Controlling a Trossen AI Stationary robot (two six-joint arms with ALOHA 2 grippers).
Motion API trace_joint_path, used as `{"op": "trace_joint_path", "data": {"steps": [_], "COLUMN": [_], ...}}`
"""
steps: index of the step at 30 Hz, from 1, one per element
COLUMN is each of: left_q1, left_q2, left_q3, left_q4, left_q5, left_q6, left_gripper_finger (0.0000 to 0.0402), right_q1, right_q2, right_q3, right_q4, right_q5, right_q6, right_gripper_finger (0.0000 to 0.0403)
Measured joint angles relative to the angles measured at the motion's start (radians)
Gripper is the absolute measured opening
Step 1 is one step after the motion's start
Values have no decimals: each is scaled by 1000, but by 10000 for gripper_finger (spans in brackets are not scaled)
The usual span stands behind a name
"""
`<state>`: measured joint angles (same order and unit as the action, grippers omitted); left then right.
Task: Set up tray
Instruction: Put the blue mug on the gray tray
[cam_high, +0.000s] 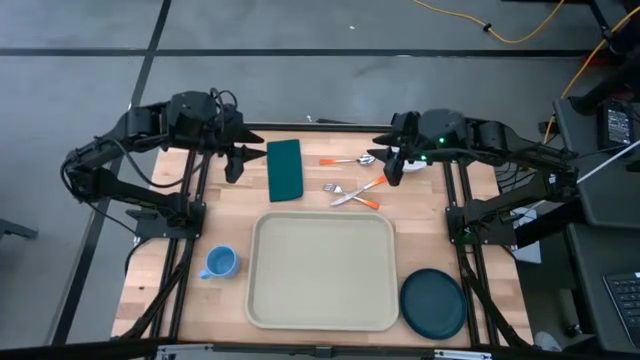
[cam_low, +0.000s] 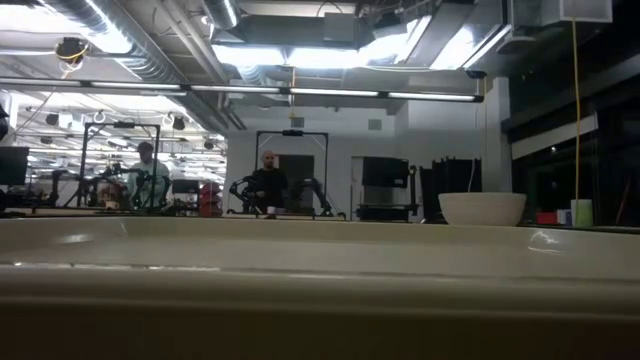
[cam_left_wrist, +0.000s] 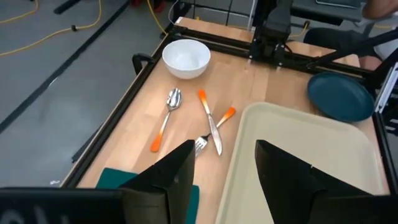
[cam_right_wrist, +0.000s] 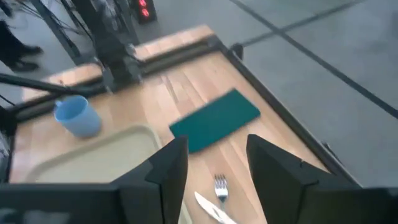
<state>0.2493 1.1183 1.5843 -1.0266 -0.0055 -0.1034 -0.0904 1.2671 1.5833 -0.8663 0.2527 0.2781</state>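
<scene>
**Tray empty, both hands idle at far edge – cutlery pile is the main risk**

Nearest edge of the desk: tray is centred there, flat and empty. Mug is set just beside its left rim, plate just beside its right near corner. Either could be knocked or pushed off the near edge if a rim is clipped on the way in; the plate sits close to the desk corner. The low view is blocked by the tray rim, so little is shown from that side.

Beyond the tray: fork and knife are crossed and touching, spoon just beyond them. A clean grasp on one piece is judged hard; its neighbour is likely to be dragged or flicked, and thin flat metal may slip from the fingers. Napkin lies flat to the left of the cutlery, so a pinch may miss or only crumple it.

Far edge: left hand is held above the desk by the napkin, fingers apart, nothing held. Right hand is held near the bowl, fingers apart, nothing held. The bowl sits under the right arm in the high view and could be bumped on descent. Collision between the arms is possible if both reach for the cutlery.

People are seen in the room beyond, and one person is right by the desk.
</scene>
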Motion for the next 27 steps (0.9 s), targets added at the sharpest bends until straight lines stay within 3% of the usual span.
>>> {"op": "trace_joint_path", "data": {"steps": [4,10,24,27], "left_q1": [0,0,0,0], "left_q2": [-17,-41,-44,-44], "left_q3": [-54,-135,-154,-154], "left_q4": [42,93,96,96], "left_q5": [-15,-43,-45,-45], "left_q6": [-12,-23,-43,-43], "left_gripper_finger": [164,164,164,164], "right_q1": [-6,-14,-14,-14], "right_q2": [0,0,0,0], "right_q3": [0,0,0,0], "right_q4": [-118,-226,-231,-240], "right_q5": [51,30,13,-66], "right_q6": [35,81,82,99], "right_gripper_finger": [170,170,170,170]}}
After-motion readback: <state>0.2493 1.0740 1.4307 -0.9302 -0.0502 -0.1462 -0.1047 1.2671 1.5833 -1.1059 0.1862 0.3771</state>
